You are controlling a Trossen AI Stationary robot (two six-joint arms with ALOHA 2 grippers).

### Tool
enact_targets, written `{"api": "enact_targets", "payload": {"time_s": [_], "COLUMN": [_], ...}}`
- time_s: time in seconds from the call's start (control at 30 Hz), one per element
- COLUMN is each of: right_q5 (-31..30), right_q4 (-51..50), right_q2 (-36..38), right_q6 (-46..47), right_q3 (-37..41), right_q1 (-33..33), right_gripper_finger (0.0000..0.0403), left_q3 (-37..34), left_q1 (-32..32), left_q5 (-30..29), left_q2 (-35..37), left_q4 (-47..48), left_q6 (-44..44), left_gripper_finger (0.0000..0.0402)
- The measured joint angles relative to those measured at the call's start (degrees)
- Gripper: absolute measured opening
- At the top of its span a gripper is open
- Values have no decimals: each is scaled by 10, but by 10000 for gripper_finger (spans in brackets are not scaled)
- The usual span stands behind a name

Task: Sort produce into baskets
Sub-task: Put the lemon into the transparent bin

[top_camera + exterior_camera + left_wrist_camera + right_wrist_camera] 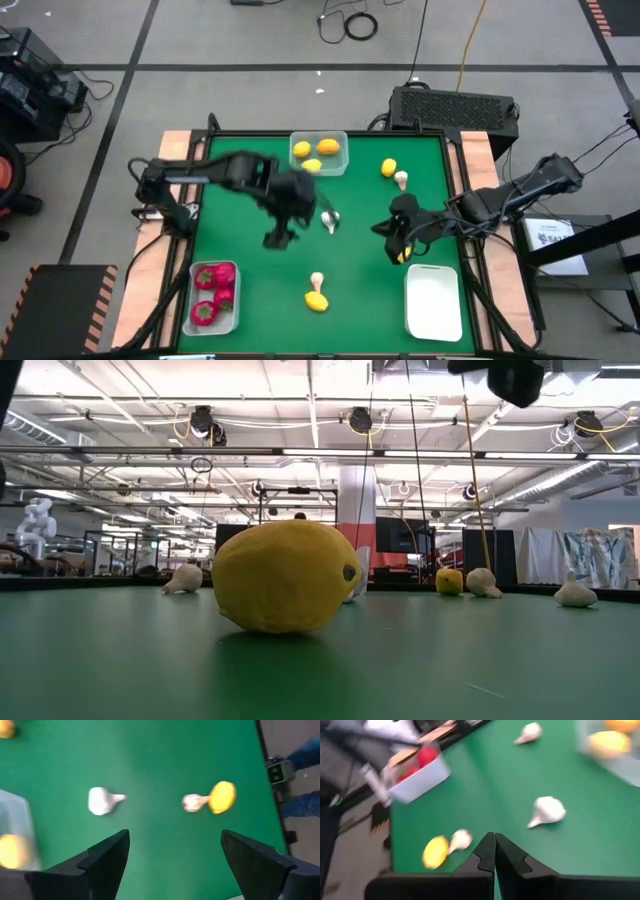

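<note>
Spread wide and empty, the left gripper (277, 238) hangs over the green table (360, 290) in the high view, near a garlic bulb; the right gripper (397, 246), fingers pressed together on nothing, hangs beside the empty basket (434, 301). Lemons fill the far basket (320, 153), red pieces the near-left basket (212, 297). In the low view a lemon (287, 576) lies closest. The left wrist view shows another garlic bulb touching that lemon. The right wrist view shows shut fingers (485, 854) above the garlic bulb
</note>
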State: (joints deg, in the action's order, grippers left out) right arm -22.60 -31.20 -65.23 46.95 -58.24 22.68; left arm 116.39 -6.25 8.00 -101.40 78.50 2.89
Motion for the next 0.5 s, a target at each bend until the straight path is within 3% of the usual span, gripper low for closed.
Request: {"api": "enact_targets", "payload": {"time_s": [0.2, 0.3, 0.5], "right_q5": [131, 142, 141], "right_q4": [20, 21, 37], "right_q2": [-33, -51, -84], "right_q6": [-31, -35, -23], "right_q3": [0, 0, 0], "right_q1": [17, 58, 142], "right_gripper_finger": [0, 0, 0], "left_q3": [-80, -142, -264], "left_q1": [-108, -156, -226], "left_q5": [-76, -95, -144], "left_q2": [0, 0, -1], "left_q4": [-109, -208, -365], "left_q6": [-175, -219, -201], "left_gripper_finger": [322, 322, 322]}}
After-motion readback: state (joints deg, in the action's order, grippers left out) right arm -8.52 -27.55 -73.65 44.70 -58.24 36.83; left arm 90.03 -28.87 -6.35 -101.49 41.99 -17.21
